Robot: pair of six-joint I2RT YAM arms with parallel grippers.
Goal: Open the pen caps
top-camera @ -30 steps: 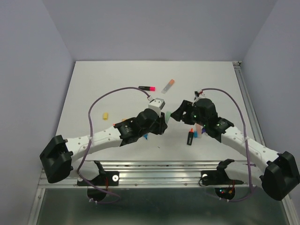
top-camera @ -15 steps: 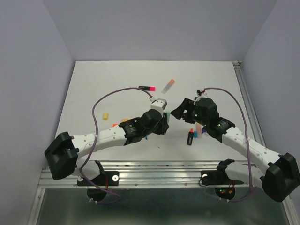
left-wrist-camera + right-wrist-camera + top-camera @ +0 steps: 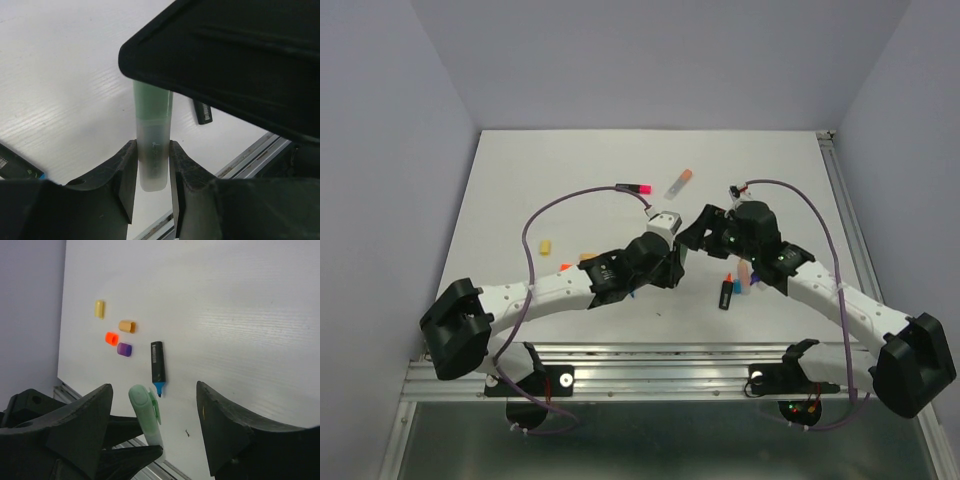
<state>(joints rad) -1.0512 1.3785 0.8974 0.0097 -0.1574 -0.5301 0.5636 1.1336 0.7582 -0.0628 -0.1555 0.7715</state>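
My left gripper [image 3: 152,150] is shut on the pale translucent barrel [image 3: 153,160] of a highlighter and holds it above the table. The pen's green cap [image 3: 152,102] points toward my right gripper. In the right wrist view the green cap [image 3: 145,407], with its clip, stands between the wide-open jaws of my right gripper [image 3: 154,387], touching neither. In the top view the two grippers, left [image 3: 672,264] and right [image 3: 695,236], meet near the table's middle. Loose yellow [image 3: 99,309], peach [image 3: 127,326], orange [image 3: 112,338] and purple [image 3: 124,349] caps lie on the table.
An uncapped black pen with a blue tip [image 3: 157,365] lies under the grippers. A black pen with a pink tip [image 3: 635,187] and a translucent pen with an orange tip [image 3: 678,183] lie further back. Another black pen [image 3: 725,293] lies by the right arm. A metal rail [image 3: 650,370] runs along the near edge.
My right gripper has moved a little left toward the pen, and its jaws now stand around the green cap. My left arm has shifted slightly right, still holding the pen.
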